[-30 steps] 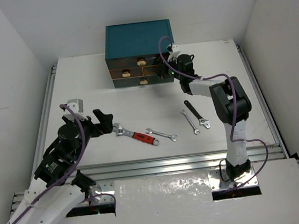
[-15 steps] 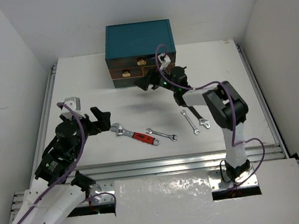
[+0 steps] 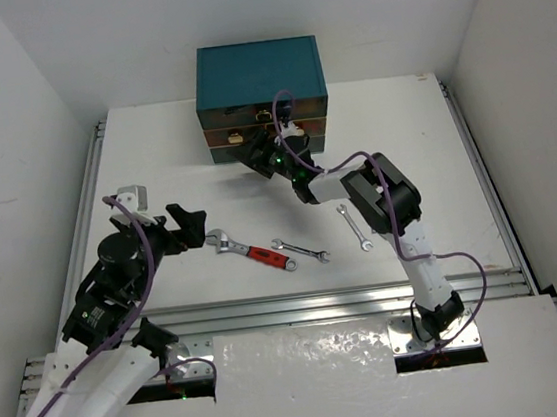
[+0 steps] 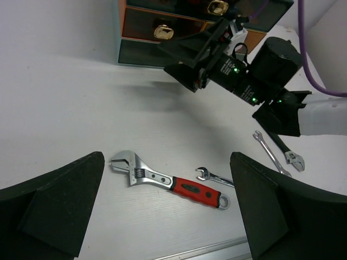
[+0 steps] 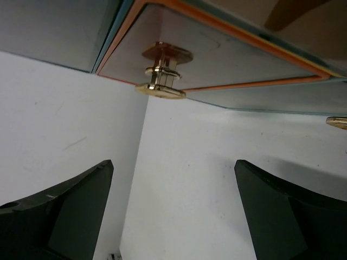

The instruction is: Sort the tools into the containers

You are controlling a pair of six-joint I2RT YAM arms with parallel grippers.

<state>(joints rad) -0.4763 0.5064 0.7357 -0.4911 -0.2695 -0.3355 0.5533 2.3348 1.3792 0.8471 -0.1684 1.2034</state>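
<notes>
— At the far chest (image 3: 258,70), my right gripper (image 3: 256,157) faces a drawer (image 5: 227,57), jaws apart.
— And the left gripper (image 3: 190,227)?
— Jaws spread, just left of the wrench (image 3: 253,252); spanners (image 3: 300,250) lie right of it.

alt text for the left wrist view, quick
The open left gripper hovers over a white table, framing a red-handled adjustable wrench lying flat. Beyond it, the right gripper points at the teal chest; small spanners lie beside the wrench.
</notes>
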